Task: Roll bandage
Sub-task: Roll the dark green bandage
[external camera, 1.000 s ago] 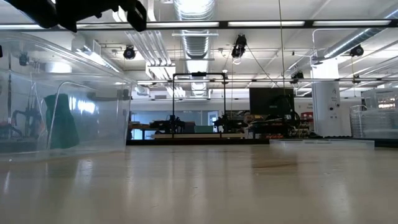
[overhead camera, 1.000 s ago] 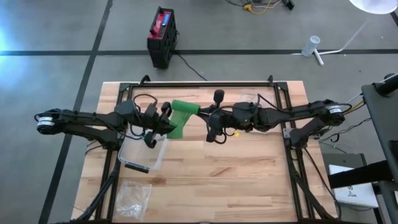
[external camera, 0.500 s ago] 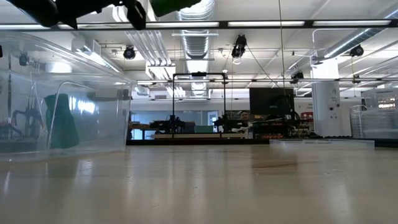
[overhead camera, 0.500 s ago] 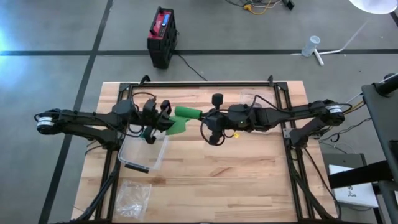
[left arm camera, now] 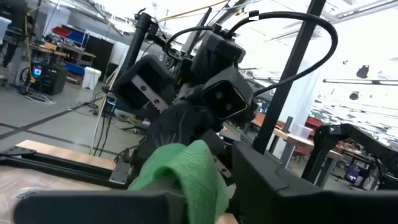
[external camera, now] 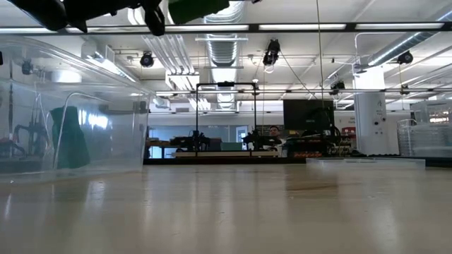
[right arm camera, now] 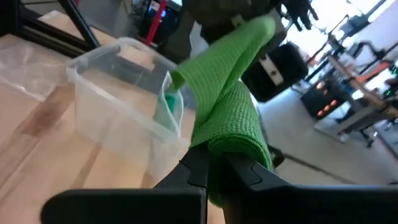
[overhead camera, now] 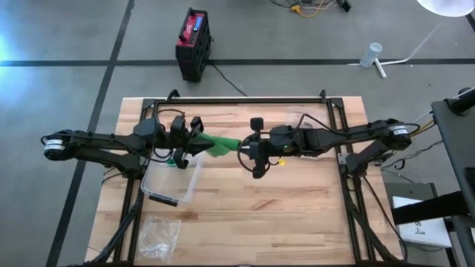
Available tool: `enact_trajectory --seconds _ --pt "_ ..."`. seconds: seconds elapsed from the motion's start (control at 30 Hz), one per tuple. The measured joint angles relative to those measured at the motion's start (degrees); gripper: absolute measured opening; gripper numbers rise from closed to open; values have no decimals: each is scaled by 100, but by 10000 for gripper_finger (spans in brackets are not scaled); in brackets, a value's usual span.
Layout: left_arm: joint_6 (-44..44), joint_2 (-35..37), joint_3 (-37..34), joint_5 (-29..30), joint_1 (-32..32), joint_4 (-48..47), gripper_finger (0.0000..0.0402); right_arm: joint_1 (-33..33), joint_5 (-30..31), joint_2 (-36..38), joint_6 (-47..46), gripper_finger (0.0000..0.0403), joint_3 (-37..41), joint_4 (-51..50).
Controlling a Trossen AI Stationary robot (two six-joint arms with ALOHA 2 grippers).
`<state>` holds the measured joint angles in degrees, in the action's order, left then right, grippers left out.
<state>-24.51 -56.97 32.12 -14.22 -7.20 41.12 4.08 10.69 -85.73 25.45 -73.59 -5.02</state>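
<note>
**Green bandage stretched between both grippers above table**

The green woven fabric bandage (overhead camera: 221, 145) hangs in the air over the wooden slat table (overhead camera: 282, 215), between the two arms, near the table's middle. Long axis runs left-right across the table, one end at the left gripper (overhead camera: 194, 145), the other at the right gripper (overhead camera: 247, 150). Looks like a crumpled, partly twisted strip, knit texture, folded over itself at the right gripper's end.

Right gripper: fingers pinched tight on the bandage's folded end. Left gripper: bandage end sits at its fingers; they stand slightly apart; cannot tell whether they grip.

Clear plastic lidless box (overhead camera: 172, 180) sits under the left gripper.

Versus a second ago: bandage was a wider L-shaped band, now pulled narrower and straighter; right gripper has moved lower.
</note>
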Motion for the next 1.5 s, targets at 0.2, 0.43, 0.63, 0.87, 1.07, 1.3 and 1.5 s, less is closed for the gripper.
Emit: enact_trajectory --seconds 0.2,0.43,0.63,0.87,1.07,1.3,1.5 --pt "-32 -64 0 438 -10 -1 129 -7 -448 2 -410 8 74 -70" --pt "-858 -503 0 811 -69 53 205 -7 -470 -200 -613 8 136 -24" --pt "-1417 -758 0 670 -530 4 267 -15 -387 -408 -794 8 139 -150" --pt "-1387 -767 13 -550 -1431 -831 308 -11 -438 -446 -977 9 113 -159" --pt "-1071 -815 15 -1050 -1542 -1050 308 -5 -1213 -411 -1189 9 111 -215" --pt "-1309 -1021 319 -1976 -1307 -1143 310 17 -2350 -402 -1351 9 108 -227" --pt "-775 -1272 1502 -2521 -1333 -3727 304 33 -3005 -396 -1340 9 70 -220"
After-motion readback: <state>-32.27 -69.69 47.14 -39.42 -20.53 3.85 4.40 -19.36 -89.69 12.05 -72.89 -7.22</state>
